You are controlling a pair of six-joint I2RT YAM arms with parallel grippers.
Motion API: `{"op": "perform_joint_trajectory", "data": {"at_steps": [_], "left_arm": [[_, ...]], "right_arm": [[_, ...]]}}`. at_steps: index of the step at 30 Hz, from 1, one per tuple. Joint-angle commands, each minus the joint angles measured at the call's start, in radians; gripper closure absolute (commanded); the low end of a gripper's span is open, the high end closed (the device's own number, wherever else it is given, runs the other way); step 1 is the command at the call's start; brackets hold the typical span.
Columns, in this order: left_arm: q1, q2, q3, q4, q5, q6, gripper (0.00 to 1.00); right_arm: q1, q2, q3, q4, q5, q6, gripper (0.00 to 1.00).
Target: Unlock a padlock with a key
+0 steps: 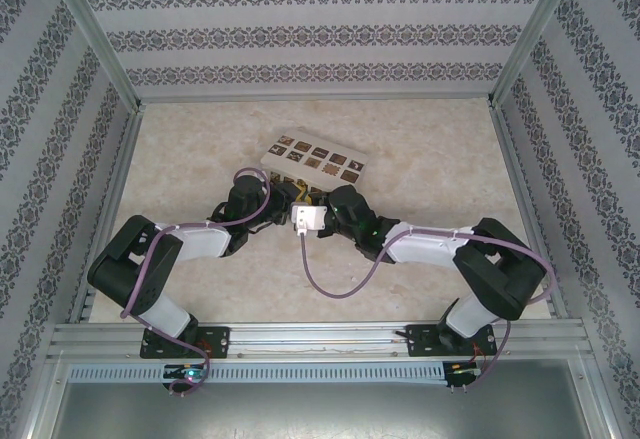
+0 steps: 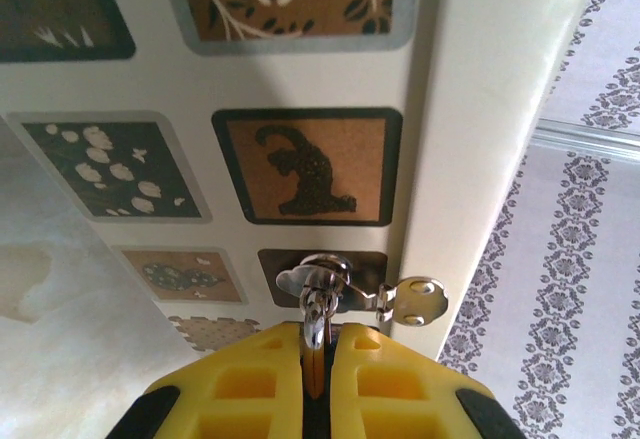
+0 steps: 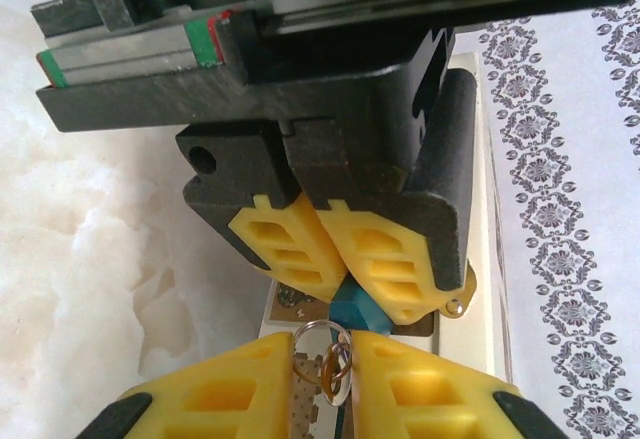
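Both jaws are meeting by the cream box (image 1: 315,162): left jaws are clenching the blue padlock (image 3: 356,310), right jaws are straddling its key ring (image 3: 318,345), grip unclear; next needs a firm pinch, then keyhole alignment

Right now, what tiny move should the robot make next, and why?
Probably close the right gripper fully on the thin silvery key ring between its yellow fingers, since the left gripper already pinches the tiny blue padlock.

Left claw (image 2: 318,344) fingers pressed together; padlock with silvery shackle at tips, against cream box (image 2: 470,109).
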Motion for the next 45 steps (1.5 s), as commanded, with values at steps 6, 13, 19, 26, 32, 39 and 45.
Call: {"op": "perform_joint_trajectory", "data": {"at_steps": [6,13,19,26,32,39,45], "left_arm": [[-0.011,-0.038,0.019,0.053,0.005,0.006,1.0],[-0.013,-0.04,0.013,0.056,0.009,0.002,1.0],[-0.033,-0.042,0.001,0.049,-0.001,0.003,1.0],[-0.079,-0.018,-0.02,0.053,-0.025,-0.009,1.0],[-0.11,0.033,-0.036,0.1,-0.048,-0.026,1.0],[-0.111,0.023,-0.045,0.043,-0.093,0.038,0.71],[-0.108,-0.069,-0.054,-0.09,-0.128,0.134,0.55]], "right_arm": [[-0.008,0.037,0.028,0.049,0.038,0.037,0.95],[-0.014,0.023,0.012,0.087,0.04,0.142,1.0],[-0.019,-0.01,-0.014,0.136,0.024,0.467,1.0],[-0.017,0.008,-0.106,0.255,0.01,0.846,1.0],[-0.001,0.056,-0.201,0.375,0.046,0.845,1.0],[-0.007,0.095,-0.264,0.457,0.037,0.907,1.0],[-0.034,0.087,-0.323,0.499,0.02,1.005,1.0]]}}
